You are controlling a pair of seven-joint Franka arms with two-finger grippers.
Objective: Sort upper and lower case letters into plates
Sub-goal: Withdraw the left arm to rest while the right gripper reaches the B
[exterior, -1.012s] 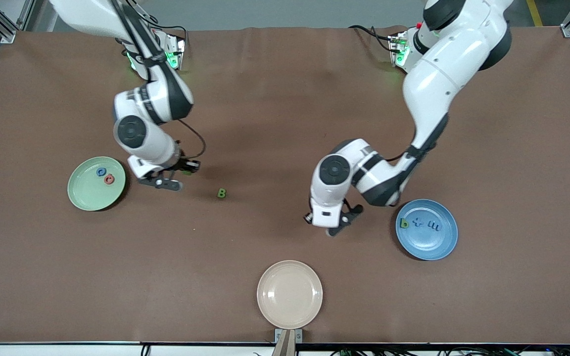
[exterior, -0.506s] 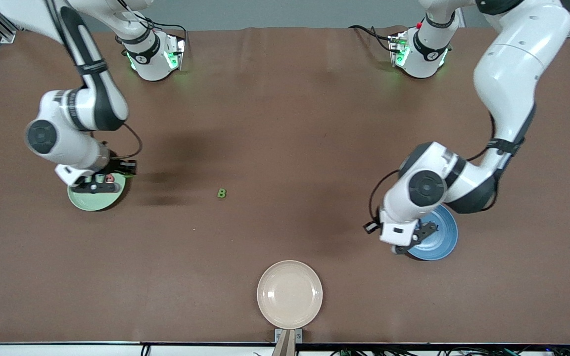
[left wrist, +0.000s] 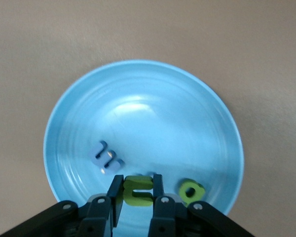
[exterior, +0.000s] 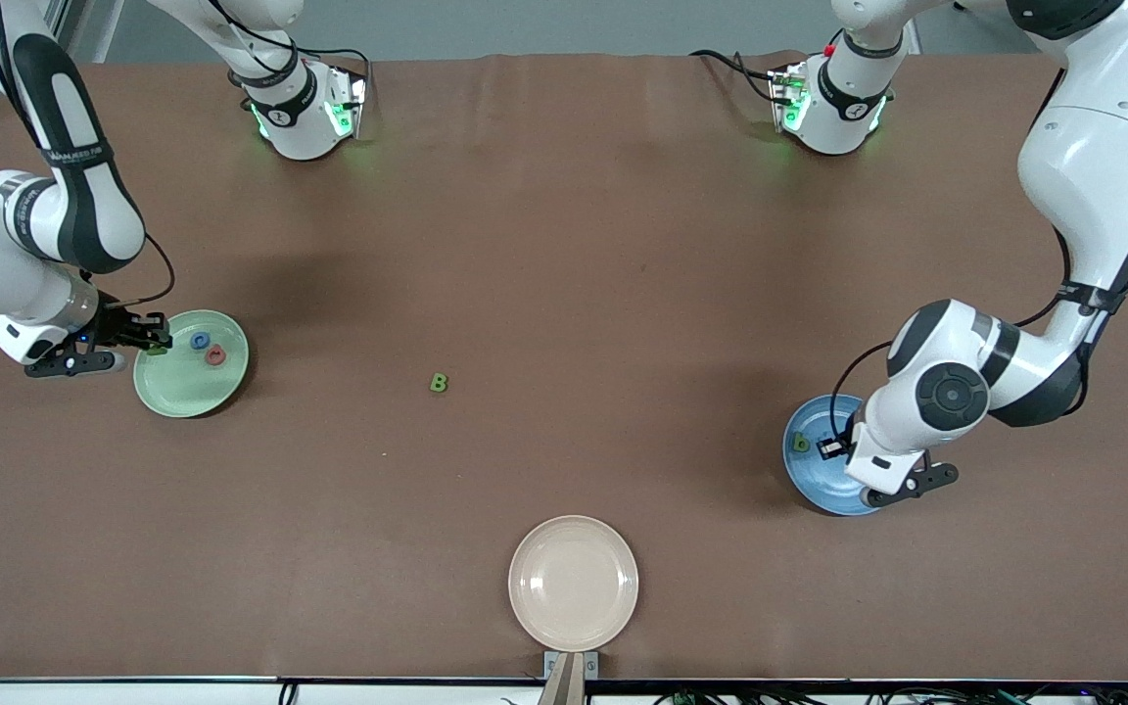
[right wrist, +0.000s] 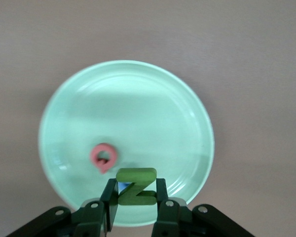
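At left of frame, right pincer [right wrist: 135, 197] clamps small green capital N [right wrist: 136, 186] over pale green round plate [exterior: 172, 397] — straight drop. Left pincer [left wrist: 136, 200] grips green lowercase n [left wrist: 137, 190] above blue round plate [left wrist: 79, 113]. Green B [exterior: 439, 383] lies mid-desk, nearer right arm.

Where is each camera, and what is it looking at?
Front view: high across the table, facing both arms; shows both plates, loose green B, beige plate.
Left wrist view: on the left arm, looking down at the blue plate; left gripper holds the green n.
Right wrist view: on the right arm, looking down at the green plate; right gripper holds the green N.
Shared: both plates appear in the front view too.
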